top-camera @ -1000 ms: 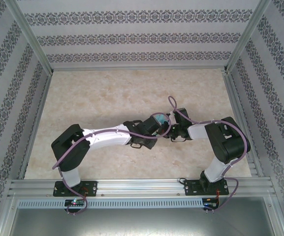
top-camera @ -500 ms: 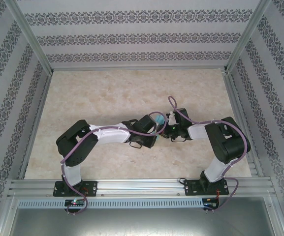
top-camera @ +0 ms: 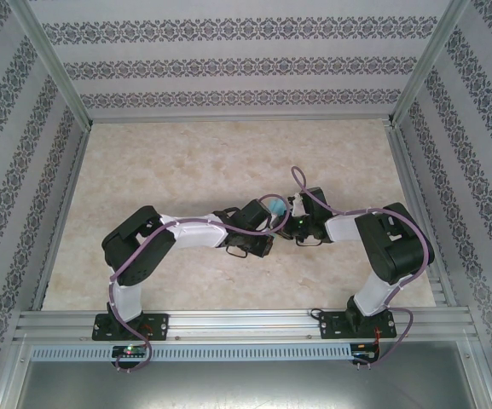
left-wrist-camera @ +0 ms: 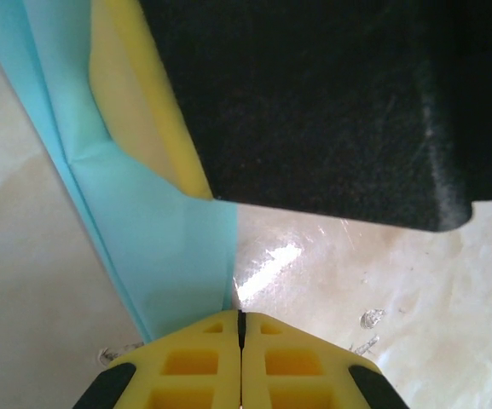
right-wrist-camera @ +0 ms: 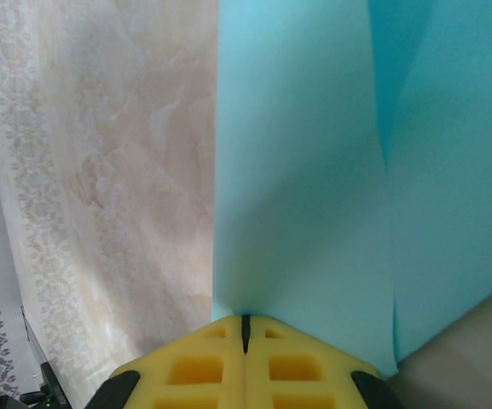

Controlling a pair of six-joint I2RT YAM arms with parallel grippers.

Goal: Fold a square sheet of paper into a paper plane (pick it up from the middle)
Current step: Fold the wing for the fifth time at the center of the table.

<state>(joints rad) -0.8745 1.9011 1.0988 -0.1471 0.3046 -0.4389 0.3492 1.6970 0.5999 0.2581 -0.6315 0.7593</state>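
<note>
The turquoise sheet of paper (top-camera: 275, 207) is held off the table between both grippers at the table's middle, folded into layers with creases. In the left wrist view the paper (left-wrist-camera: 169, 247) runs from the upper left down into my left gripper (left-wrist-camera: 241, 317), whose yellow fingers are shut on its edge. The right gripper's black body (left-wrist-camera: 331, 102) and a yellow pad (left-wrist-camera: 130, 102) hang just above. In the right wrist view my right gripper (right-wrist-camera: 246, 322) is shut on the paper (right-wrist-camera: 314, 213), which rises from the seam. Whether it has a paper plane's shape cannot be told.
The beige marble-patterned table (top-camera: 186, 162) is fenced by an aluminium frame and patterned walls (top-camera: 228, 64). Both arms bend inward and meet near the middle, with purple cables (top-camera: 301, 183) looping over the wrists.
My left gripper has closed on the paper. The left arm's elbow has swung a little right and toward the middle. The right arm has stayed still.
</note>
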